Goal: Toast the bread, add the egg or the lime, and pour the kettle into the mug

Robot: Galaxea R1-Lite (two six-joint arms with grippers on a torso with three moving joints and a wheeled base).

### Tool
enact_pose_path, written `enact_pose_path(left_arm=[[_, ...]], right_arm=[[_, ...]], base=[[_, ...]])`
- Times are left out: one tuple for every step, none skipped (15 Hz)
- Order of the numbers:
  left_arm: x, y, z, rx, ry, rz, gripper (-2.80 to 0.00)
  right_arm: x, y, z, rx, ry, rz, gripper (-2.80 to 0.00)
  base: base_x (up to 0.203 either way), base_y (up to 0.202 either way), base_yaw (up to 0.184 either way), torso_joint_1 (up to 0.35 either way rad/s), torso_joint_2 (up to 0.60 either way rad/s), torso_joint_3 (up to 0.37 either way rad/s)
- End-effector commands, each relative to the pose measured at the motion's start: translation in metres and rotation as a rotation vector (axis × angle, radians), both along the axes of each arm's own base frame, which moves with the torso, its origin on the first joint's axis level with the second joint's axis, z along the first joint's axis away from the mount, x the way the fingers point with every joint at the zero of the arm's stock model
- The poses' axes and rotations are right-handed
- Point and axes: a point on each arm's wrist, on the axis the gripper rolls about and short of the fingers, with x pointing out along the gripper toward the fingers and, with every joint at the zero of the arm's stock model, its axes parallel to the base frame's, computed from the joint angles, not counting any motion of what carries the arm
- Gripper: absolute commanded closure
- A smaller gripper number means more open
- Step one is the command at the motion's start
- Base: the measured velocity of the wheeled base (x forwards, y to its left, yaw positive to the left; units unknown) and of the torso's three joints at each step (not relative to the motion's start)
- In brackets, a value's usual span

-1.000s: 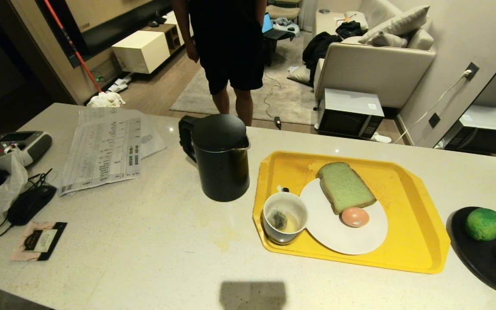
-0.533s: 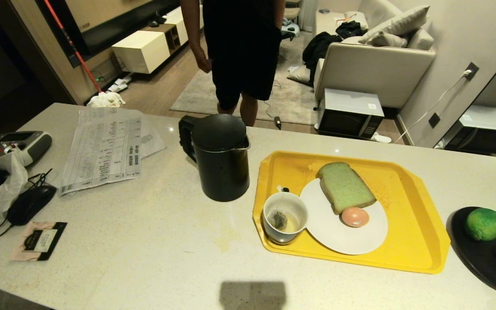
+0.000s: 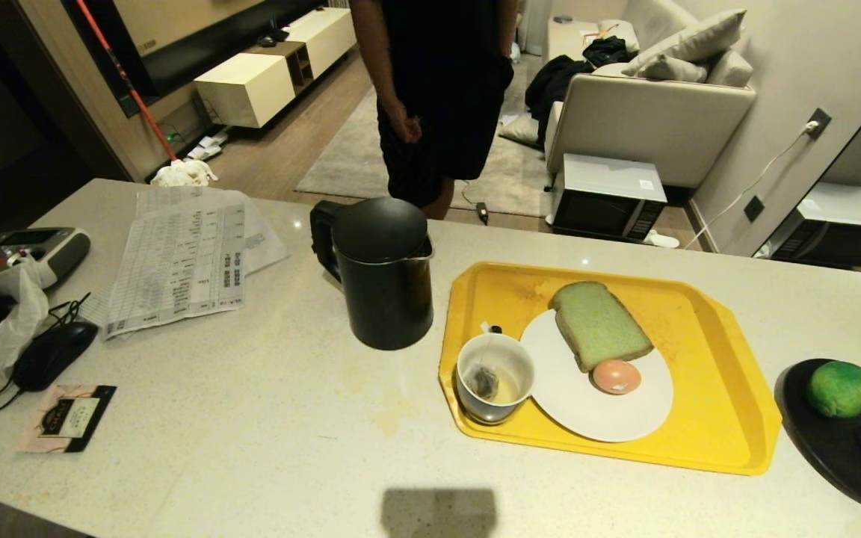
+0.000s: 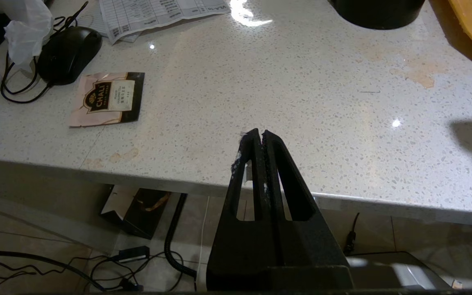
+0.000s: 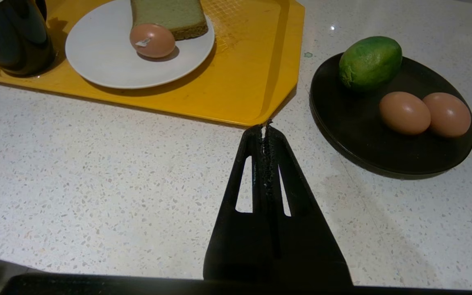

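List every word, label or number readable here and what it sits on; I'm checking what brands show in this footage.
"CHALI": on the pink and black sachet lying on the counter; the smaller lines under it are too small to read.
Printed sheets beside the kettle: tables of text, too small to read.
Sticker on the egg on the white plate: not legible.
Nothing else carries readable text.

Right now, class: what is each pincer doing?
Left pincer: closed, holding nothing.
Right pincer: closed, holding nothing.
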Motion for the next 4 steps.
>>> enact_pose_path(left_arm=[[-0.0001, 0.0000, -0.0005, 0.001, 0.000, -0.001, 0.00], [-0.0001, 0.0000, -0.0004, 0.001, -0.002, -0.001, 0.00], [-0.0001, 0.0000, -0.0004, 0.001, -0.001, 0.000, 0.00], [0.0000, 0.0000, -0.0004, 0.001, -0.001, -0.001, 0.00]], right_arm=[[0.0002, 0.0000, -0.0004, 0.000, 0.003, 0.000, 0.00], [0.0002, 0.0000, -0.0004, 0.000, 0.003, 0.000, 0.00], [0.0002, 0.0000, -0.0004, 0.000, 0.003, 0.000, 0.00], [0.0002, 0.0000, -0.0004, 0.000, 0.003, 0.000, 0.00]], base=[[0.000, 0.000, 0.000, 0.000, 0.00, 0.000], [0.000, 0.000, 0.000, 0.000, 0.00, 0.000], [0.000, 0.000, 0.000, 0.000, 0.00, 0.000], [0.000, 0.000, 0.000, 0.000, 0.00, 0.000]])
